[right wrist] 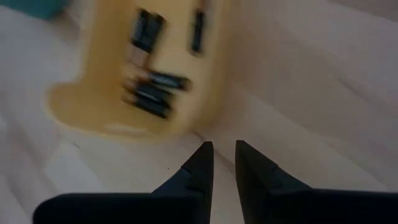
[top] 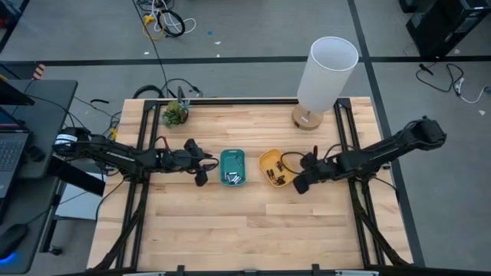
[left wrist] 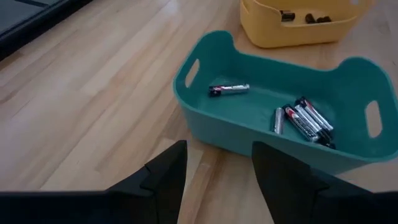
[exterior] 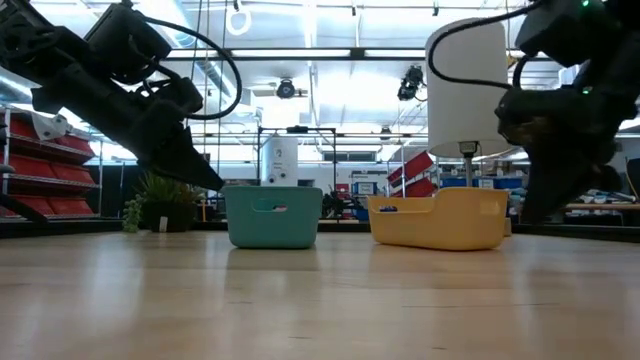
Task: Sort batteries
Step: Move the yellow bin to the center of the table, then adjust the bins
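Observation:
A teal tray and a yellow tray stand side by side on the wooden table's middle. Several silvery batteries lie on the teal tray's floor, one apart from the rest. Several dark batteries lie in the yellow tray. My left gripper is open just left of the teal tray, with nothing between its fingers. My right gripper hovers over bare wood right of the yellow tray; its fingers stand a narrow gap apart, with nothing between them.
A white lamp on a wooden foot stands at the table's far right, and a small potted plant at the far left. Bare wood spreads from the trays to the table's near edge. A laptop sits off the table's left.

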Motion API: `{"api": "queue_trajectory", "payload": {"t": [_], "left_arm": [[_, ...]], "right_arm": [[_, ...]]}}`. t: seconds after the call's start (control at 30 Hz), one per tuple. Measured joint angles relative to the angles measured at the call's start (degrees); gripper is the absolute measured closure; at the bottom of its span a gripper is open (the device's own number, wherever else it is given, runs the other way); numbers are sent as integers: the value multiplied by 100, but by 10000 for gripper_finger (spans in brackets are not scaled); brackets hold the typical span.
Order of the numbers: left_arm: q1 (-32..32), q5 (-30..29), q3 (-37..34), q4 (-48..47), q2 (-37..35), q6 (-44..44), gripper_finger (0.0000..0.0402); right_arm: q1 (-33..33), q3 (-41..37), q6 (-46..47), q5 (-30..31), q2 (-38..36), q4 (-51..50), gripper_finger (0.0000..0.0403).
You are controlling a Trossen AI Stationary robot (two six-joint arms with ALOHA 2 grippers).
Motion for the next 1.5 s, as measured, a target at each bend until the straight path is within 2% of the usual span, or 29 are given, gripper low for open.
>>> {"api": "queue_trajectory", "payload": {"t": [0.17,0.5,0.7,0.8,0.93,1.1,1.23,1.5], "left_arm": [[9,-246,0,367,0,1,204],[11,-250,0,542,2,-17,204],[9,-97,2,298,102,-246,204],[9,33,-53,39,386,-338,204],[9,7,-52,382,855,-418,204],[9,59,-30,1326,1388,-157,204],[10,104,15,1736,1737,-139,204],[11,131,203,2205,2269,-28,204]], "right_arm": [[44,-24,-299,153,436,1120,358],[56,-24,-1307,-211,1333,3521,373],[35,-26,-1479,-282,1352,3537,386],[79,-26,-1627,-137,1107,3537,395],[118,-24,-1899,143,595,3263,402],[75,-25,-1706,868,67,1652,402],[-154,-26,-1355,1340,161,875,403],[-636,-26,-2077,1155,1038,2305,403]]}}
